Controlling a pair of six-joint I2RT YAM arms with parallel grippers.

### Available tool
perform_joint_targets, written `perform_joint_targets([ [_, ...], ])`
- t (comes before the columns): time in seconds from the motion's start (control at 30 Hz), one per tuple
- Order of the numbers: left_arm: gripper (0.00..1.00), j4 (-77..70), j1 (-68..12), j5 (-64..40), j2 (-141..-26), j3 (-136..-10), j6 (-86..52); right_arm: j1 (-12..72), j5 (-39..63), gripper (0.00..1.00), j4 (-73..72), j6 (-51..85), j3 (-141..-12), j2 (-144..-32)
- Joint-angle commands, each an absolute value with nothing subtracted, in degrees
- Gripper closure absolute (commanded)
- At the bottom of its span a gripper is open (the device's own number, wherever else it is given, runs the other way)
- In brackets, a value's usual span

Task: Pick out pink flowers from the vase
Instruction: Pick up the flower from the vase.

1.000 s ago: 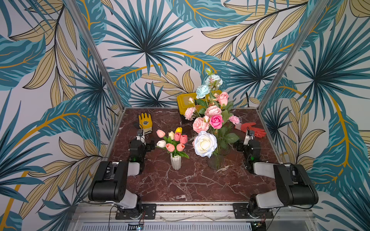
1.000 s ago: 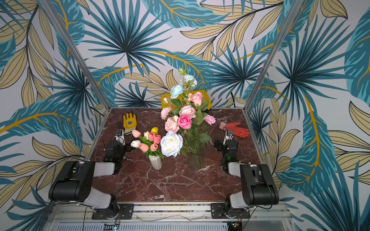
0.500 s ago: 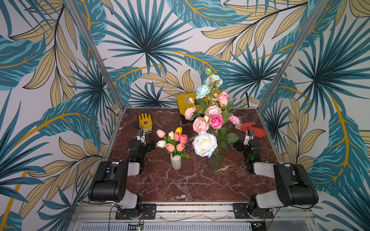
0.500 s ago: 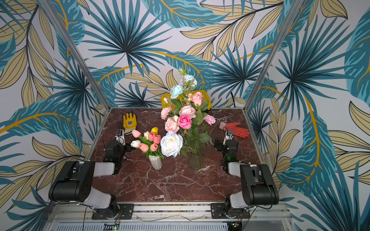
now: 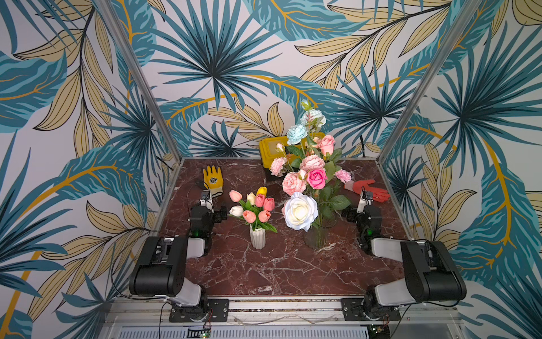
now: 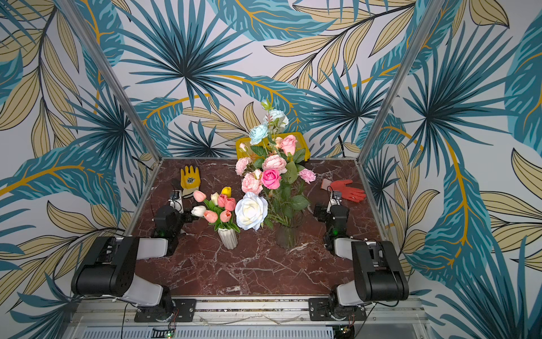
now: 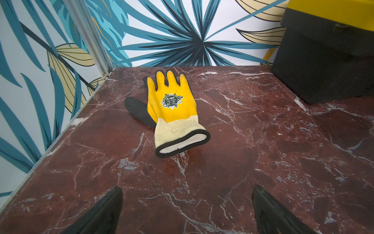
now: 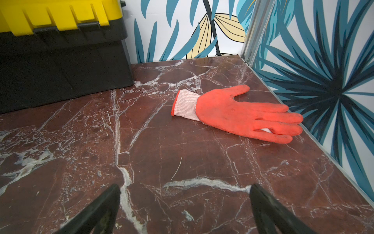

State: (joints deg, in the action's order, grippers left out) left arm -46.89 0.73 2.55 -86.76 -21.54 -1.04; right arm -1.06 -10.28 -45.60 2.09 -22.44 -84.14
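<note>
A clear glass vase stands mid-table holding a tall mixed bouquet. Its pink flowers include a hot pink rose, pale pink peonies and a pink rose, among white and pale blue blooms. To its left a small white ribbed vase holds tulips, some coral-pink. My left gripper rests low at the left, open and empty. My right gripper rests low at the right, open and empty. Both point toward the back wall, away from the flowers.
A yellow glove lies ahead of the left gripper. A red glove lies ahead of the right one, near the side wall. A yellow-lidded black toolbox sits at the back behind the bouquet.
</note>
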Motion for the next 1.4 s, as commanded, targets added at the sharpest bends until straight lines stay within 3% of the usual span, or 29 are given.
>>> perform_joint_targets([
  [0.0,0.00,-46.95,0.86,2.72,-87.01,-23.56,-1.27,-0.79,-10.91,0.00,-46.76,1.67,-23.03,-84.88],
  [0.2,0.00,-47.00,1.14,2.86,-86.93,-23.55,-1.95,-0.77,-10.90,0.01,-47.41,1.63,-22.53,-84.48],
  [0.3,0.00,-46.88,1.23,11.97,-84.01,-22.41,-5.25,-0.79,-9.55,0.01,-48.14,0.53,-21.49,-81.89],
  [0.6,0.01,-41.16,-3.91,17.17,-60.39,-22.52,-1.86,-0.70,-22.72,0.01,-9.98,9.95,-35.72,-53.69],
  [0.73,0.00,-36.24,-8.97,20.97,-49.69,-25.76,-0.04,-0.62,-21.76,0.01,5.87,14.68,-44.81,-46.22],
  [0.87,0.01,-20.21,-17.54,25.32,-36.40,-31.14,-4.27,-0.38,-14.76,0.01,25.05,23.68,-56.47,-42.36],
  [1.03,0.01,11.99,-22.15,18.23,-27.48,-44.15,-14.94,2.22,-14.28,0.01,47.11,25.22,-70.35,-41.13],
  [1.17,0.01,36.07,-22.17,11.08,-30.76,-57.27,-24.61,3.94,-7.72,0.01,50.84,27.63,-72.97,-39.14],
  [1.23,0.01,38.38,-22.16,13.31,-30.30,-57.61,-31.16,4.16,-10.98,0.01,52.12,34.30,-71.78,-37.19],
  [1.37,0.00,40.78,-22.16,5.77,-27.78,-59.30,-34.45,4.13,1.37,0.01,51.34,30.99,-72.84,-38.40],
])
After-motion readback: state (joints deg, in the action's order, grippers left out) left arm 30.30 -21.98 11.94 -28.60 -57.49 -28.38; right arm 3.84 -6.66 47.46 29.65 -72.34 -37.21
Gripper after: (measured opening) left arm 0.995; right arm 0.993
